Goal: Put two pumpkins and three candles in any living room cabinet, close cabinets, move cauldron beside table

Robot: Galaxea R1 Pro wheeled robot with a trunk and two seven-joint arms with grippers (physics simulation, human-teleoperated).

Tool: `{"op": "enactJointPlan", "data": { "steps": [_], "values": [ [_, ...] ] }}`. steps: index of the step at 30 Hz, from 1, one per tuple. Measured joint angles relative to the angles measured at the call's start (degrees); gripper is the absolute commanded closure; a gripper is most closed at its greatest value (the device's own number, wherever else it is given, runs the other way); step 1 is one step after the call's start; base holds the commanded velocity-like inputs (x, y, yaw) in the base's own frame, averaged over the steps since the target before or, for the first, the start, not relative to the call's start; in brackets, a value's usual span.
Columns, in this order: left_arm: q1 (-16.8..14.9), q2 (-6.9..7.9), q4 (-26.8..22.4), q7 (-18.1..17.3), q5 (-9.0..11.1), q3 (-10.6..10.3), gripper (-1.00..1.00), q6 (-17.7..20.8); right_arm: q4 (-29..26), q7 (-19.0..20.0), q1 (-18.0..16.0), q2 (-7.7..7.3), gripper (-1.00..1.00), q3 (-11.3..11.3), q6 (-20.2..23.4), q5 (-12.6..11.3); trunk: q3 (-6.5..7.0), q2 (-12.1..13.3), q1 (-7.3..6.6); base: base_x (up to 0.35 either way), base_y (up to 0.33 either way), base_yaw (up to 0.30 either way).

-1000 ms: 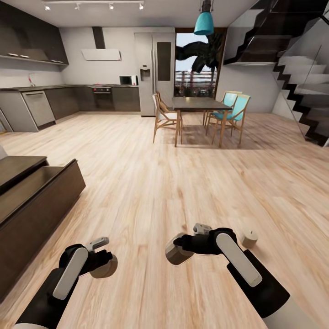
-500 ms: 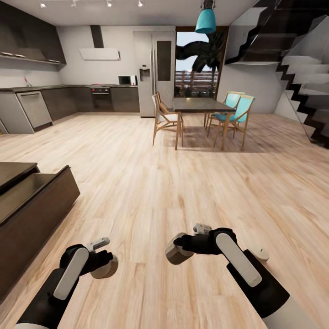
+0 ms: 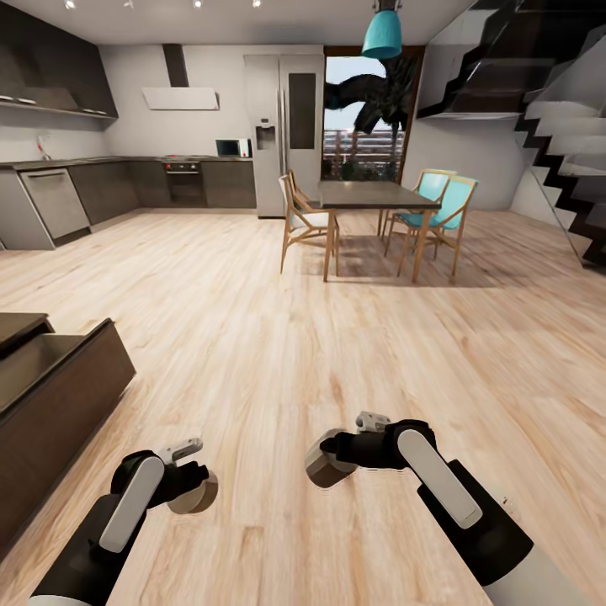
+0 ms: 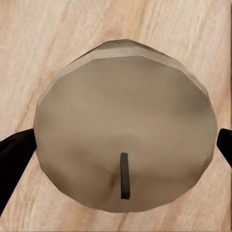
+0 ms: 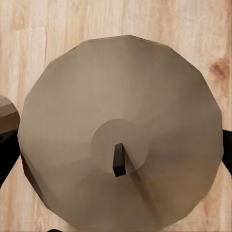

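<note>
1. Candles are carried in both claws: one candle (image 3: 192,495) is held in the left gripper (image 3: 187,486) at the near left, low over the wooden floor (image 3: 278,337).
2. A second candle (image 3: 324,468) is held in the right gripper (image 3: 335,459), near and slightly right of centre.
3. Each claw is closed onto its candle; in the left wrist view, dark fingers (image 4: 12,159) are seen pressed against both sides of the round body (image 4: 123,125), and the same is seen around the other candle (image 5: 121,140) in the right wrist view.
4. The candles are judged to be light, stiff and smooth, so slipping is possible; the round side wall, gripped across the middle, is the best hold, and the thin wick is best left untouched.
5. At the left, the cabinet (image 3: 50,412) is seen with a drawer (image 3: 34,362) pulled open, well placed to receive them.
6. Far off, a dining table (image 3: 370,195) with chairs (image 3: 303,220) and a kitchen are seen.
</note>
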Motion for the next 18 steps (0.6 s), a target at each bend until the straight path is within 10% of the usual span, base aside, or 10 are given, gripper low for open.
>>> {"op": "enactJointPlan", "data": {
  "steps": [18],
  "values": [
    [0.0, 0.01, 0.0, 0.0, -0.1, 0.0, 1.0, -0.1, 0.0, 0.0, 0.0, -0.04, 1.0, 0.1, 0.0, 0.1, 0.12, 0.0, 0.0, 0.328, -0.056, 0.114]
  ]
}}
